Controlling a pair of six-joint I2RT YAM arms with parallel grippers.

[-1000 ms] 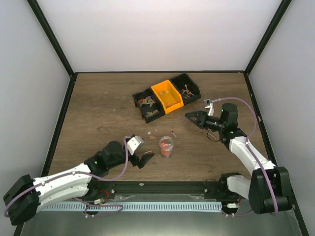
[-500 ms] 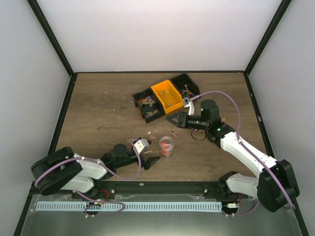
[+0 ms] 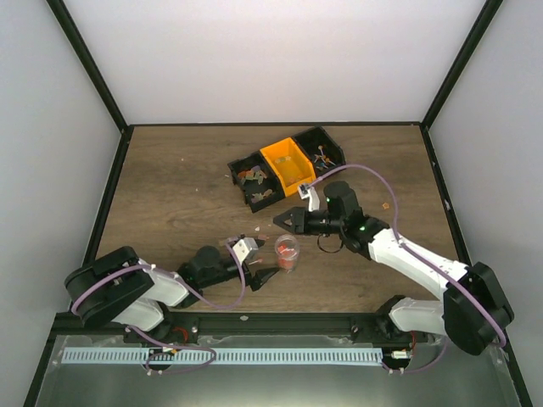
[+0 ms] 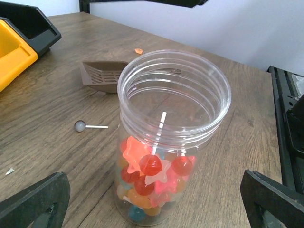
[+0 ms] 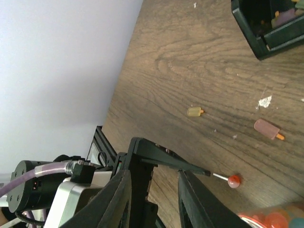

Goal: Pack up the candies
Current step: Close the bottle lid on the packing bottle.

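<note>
A small clear jar (image 4: 171,137) stands open-topped and about half full of candies (image 4: 152,166) in red, orange, pink and blue. My left gripper (image 4: 153,202) is open, one finger on each side of the jar without touching it. In the top view this jar (image 3: 287,252) sits just right of the left gripper (image 3: 261,273). My right gripper (image 3: 282,220) hovers behind the jar with its jaws partly apart and nothing visible between them. Loose candies lie on the table: a red lollipop (image 5: 233,180), a yellow ice-pop sweet (image 5: 194,112), a pink one (image 5: 266,128) and a grey lollipop (image 4: 80,125).
An orange bin (image 3: 287,165) stands between two black bins (image 3: 254,182) at the back, with small sweets in the black ones. A brownish slotted spatula lies behind the jar. The rail runs along the table's near edge (image 3: 280,322).
The right gripper has swung left from beside the bins to just behind the jar, its jaws narrowing. The left arm has folded lower while its open gripper stays by the jar.
</note>
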